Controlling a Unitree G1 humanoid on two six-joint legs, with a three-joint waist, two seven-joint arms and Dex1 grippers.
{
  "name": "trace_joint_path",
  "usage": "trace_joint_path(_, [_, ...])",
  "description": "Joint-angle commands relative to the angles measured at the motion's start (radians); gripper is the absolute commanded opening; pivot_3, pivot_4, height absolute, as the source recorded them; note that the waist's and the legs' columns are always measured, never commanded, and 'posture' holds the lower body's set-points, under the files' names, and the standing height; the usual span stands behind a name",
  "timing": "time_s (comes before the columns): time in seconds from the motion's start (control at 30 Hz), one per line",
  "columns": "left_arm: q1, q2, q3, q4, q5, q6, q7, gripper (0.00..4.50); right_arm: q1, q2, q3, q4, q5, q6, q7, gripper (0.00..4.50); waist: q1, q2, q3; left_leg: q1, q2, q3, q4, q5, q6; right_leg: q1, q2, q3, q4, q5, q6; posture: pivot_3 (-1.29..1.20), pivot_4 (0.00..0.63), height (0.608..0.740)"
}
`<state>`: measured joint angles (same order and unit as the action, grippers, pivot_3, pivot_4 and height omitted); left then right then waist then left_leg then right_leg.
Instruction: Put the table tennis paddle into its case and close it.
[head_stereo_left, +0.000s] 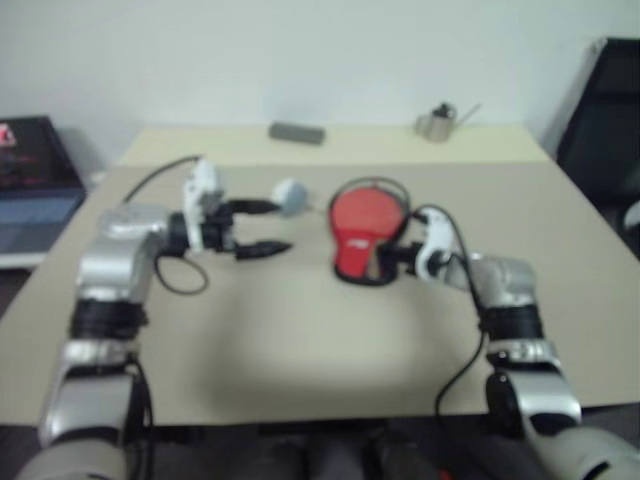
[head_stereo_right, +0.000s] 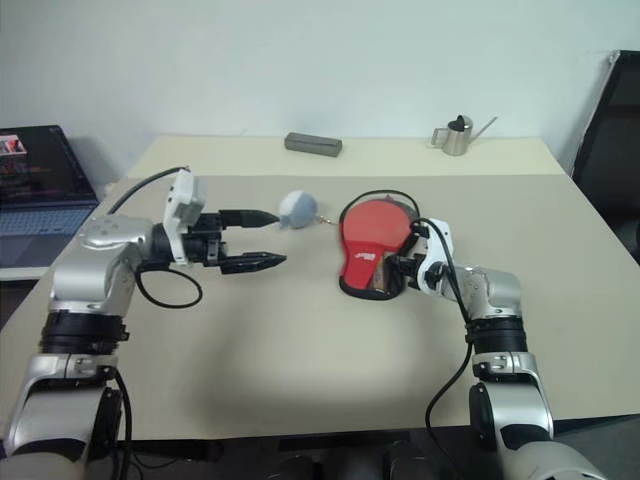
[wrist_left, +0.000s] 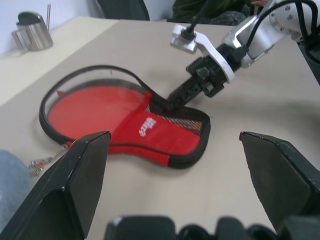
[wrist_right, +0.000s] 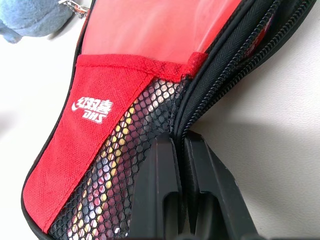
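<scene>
The case (wrist_left: 150, 132) lies flat on the tan table, unzipped around its round end. Inside it rests the table tennis paddle (wrist_left: 92, 107), red face up; a red pocket and mesh cover its handle. My right gripper (wrist_right: 180, 142) sits at the case's narrow end on the right side, shut on the black zip edge (wrist_right: 225, 70), which runs in between the fingers. The same gripper (head_stereo_right: 392, 272) meets the case (head_stereo_right: 362, 265) low over the table. My left gripper (head_stereo_right: 278, 237) hangs open above the table, left of the case and apart from it, pointing toward it.
A blue-grey plush ball on a key chain (head_stereo_right: 297, 208) lies just left of the case's round end. At the far table edge are a grey block (head_stereo_right: 313, 144) and a small metal can (head_stereo_right: 455, 135). A laptop (head_stereo_right: 35, 185) sits off the left side, a black chair (head_stereo_right: 615, 130) on the right.
</scene>
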<state>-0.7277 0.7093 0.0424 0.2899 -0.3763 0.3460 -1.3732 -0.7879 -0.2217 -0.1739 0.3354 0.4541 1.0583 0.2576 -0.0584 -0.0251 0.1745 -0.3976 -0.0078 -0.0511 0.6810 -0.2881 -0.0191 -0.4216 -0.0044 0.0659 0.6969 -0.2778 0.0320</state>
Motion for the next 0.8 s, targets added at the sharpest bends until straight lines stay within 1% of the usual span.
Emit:
trace_joint_path(0.03, [0.038,0.034,0.019,-0.094,-0.033,0.018,-0.011,4.50,0.016,-0.023,-0.013,-0.065,0.012,0.058,-0.001,0.05,0.000,0.000,0.000,0.000,0.000,0.000,0.000,0.000,0.000,0.000,0.000,0.000,0.000,0.000,0.000,0.00,0.150,0.740])
trace_joint_path(0.2, [0.104,0.048,0.022,-0.177,-0.058,0.056,0.004,4.50,0.043,-0.049,-0.026,-0.150,0.026,0.144,-0.004,0.05,0.005,0.000,0.000,-0.001,0.000,-0.002,-0.001,0.000,0.000,0.000,-0.001,0.001,-0.001,0.000,0.000,0.00,0.150,0.740])
trace_joint_path(0.57, [0.198,0.055,0.017,-0.362,-0.128,0.153,0.036,4.50,0.185,-0.056,-0.076,-0.464,0.083,0.390,-0.024,0.05,0.007,0.000,0.000,-0.001,0.000,-0.002,-0.001,0.000,0.000,0.000,-0.001,0.001,-0.003,0.000,0.000,0.00,0.150,0.740])
trace_joint_path(0.8, [0.305,0.129,0.012,-0.454,-0.143,0.153,-0.012,4.50,0.305,-0.004,-0.123,-0.667,0.103,0.535,-0.042,0.05,0.004,0.000,0.000,-0.001,0.000,-0.002,-0.002,0.000,0.000,0.001,-0.001,0.002,-0.004,0.000,0.000,0.00,0.150,0.740])
